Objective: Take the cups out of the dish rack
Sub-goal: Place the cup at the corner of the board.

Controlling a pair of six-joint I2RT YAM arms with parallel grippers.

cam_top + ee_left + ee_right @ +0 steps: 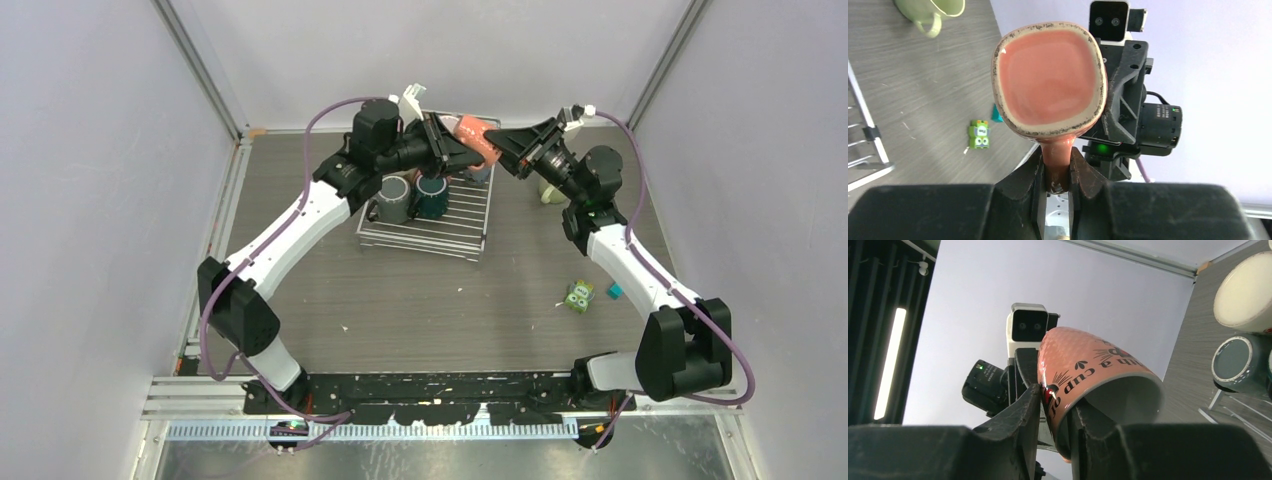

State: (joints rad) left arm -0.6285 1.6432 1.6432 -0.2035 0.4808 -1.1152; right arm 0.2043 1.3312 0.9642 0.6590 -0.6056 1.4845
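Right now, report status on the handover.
Left gripper shut on pink mug handle. Right gripper pinching its rim. Grey mug, teal mug in dish rack. Nothing blocking.

Salmon mug point(1048, 80), handle clamped in left pincer point(1055, 172)

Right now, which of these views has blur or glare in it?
Top external: sharp and evenly lit, soft shadows only. Left wrist: the left fingers are dark and out of focus, and a small glare spot sits on the pink mug. Right wrist: a strip light glows at left; the right fingers are soft too.
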